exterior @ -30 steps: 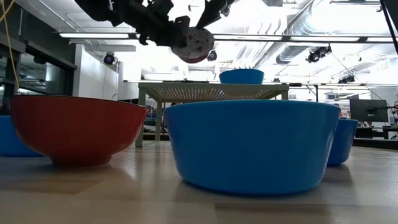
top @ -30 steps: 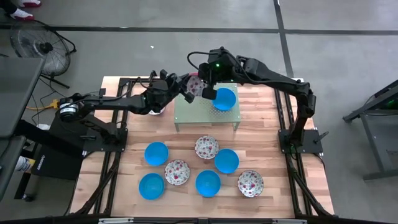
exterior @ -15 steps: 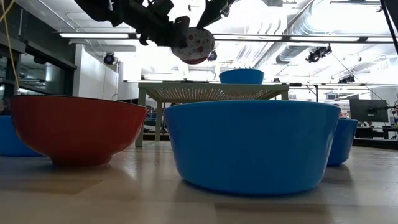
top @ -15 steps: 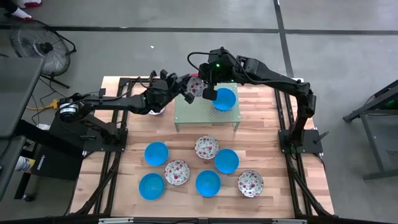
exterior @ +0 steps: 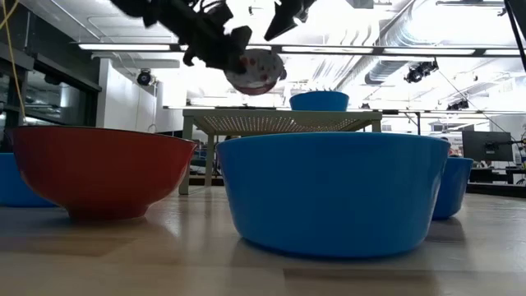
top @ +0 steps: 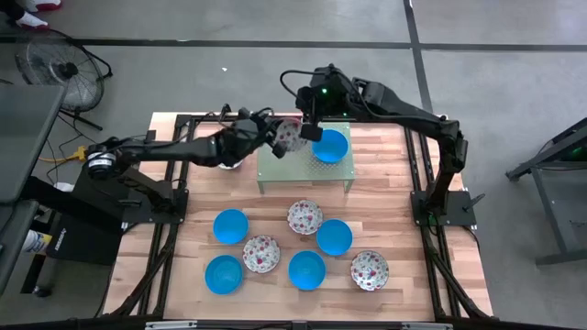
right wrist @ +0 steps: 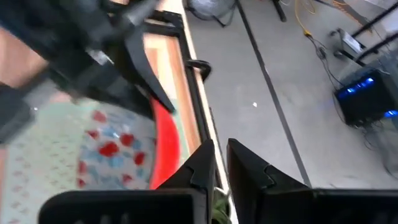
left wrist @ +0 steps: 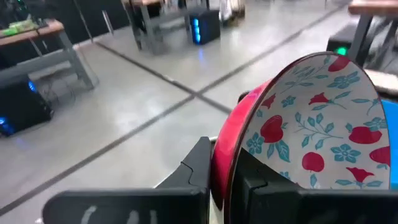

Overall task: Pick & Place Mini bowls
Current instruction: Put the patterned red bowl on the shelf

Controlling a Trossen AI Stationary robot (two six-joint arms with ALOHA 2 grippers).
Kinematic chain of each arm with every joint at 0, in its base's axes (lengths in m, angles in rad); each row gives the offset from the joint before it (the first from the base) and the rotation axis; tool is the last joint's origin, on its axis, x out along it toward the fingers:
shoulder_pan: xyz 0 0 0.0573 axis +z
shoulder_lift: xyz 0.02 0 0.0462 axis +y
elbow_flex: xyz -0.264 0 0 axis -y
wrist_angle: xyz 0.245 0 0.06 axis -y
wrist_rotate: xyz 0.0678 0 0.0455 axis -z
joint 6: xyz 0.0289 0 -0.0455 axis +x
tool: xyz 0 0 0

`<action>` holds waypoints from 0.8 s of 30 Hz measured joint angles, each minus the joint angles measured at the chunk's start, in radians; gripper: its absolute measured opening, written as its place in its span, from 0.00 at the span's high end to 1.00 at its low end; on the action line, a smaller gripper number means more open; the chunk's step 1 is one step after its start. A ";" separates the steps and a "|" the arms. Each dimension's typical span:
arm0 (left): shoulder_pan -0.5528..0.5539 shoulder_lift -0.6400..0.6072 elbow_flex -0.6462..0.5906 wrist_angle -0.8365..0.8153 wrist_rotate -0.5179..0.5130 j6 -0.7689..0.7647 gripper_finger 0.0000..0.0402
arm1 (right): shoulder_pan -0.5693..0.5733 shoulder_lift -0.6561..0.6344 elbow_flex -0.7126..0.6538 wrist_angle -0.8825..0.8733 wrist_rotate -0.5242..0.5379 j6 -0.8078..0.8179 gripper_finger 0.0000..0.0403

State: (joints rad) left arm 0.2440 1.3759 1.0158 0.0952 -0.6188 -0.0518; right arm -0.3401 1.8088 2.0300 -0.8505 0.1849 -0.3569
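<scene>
The floral mini bowl [top: 290, 137] hangs tilted over the green stand [top: 275, 170], its rim pinched by the left gripper [top: 272, 139]. The right gripper [top: 310, 128] is still right beside it, seemingly slightly parted and empty.

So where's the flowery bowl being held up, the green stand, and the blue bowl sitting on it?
Floral bowl [left wrist: 311, 130], left wrist view, patterned inside.
Green stand [top: 284, 167], high view, its top.
Blue bowl on the stand [top: 330, 145], high view, its inside.
</scene>
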 joint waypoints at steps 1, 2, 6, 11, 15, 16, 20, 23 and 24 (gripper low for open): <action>0.008 -0.003 0.033 -0.057 0.003 -0.004 0.96 | -0.005 0.000 0.000 -0.006 0.011 0.000 0.91; 0.015 -0.004 0.074 -0.118 0.011 -0.006 0.96 | -0.011 0.000 0.000 -0.013 0.018 0.000 0.91; 0.058 -0.003 0.237 -0.384 0.084 0.024 0.96 | -0.047 0.000 0.000 -0.063 0.022 0.025 0.89; 0.164 -0.004 0.424 -0.680 0.295 0.099 0.96 | -0.113 -0.003 0.000 -0.195 -0.039 0.077 0.88; 0.310 -0.004 0.510 -0.838 0.562 0.137 0.96 | -0.174 -0.013 0.000 -0.310 -0.120 0.116 0.89; 0.345 -0.004 0.520 -0.863 0.620 0.146 0.96 | -0.192 -0.018 0.000 -0.335 -0.137 0.125 0.89; 0.454 0.002 0.524 -0.906 0.805 0.181 0.96 | -0.259 -0.032 0.000 -0.424 -0.211 0.140 0.92; 0.495 0.038 0.526 -0.907 0.948 0.206 0.96 | -0.305 -0.044 0.000 -0.475 -0.256 0.140 0.93; 0.504 0.057 0.526 -0.908 0.998 0.210 0.96 | -0.321 -0.048 0.000 -0.488 -0.268 0.140 0.94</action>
State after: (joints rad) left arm 0.7483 1.4331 1.5420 -0.8129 0.3789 0.1584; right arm -0.6611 1.7612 2.0300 -1.3387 -0.0828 -0.2168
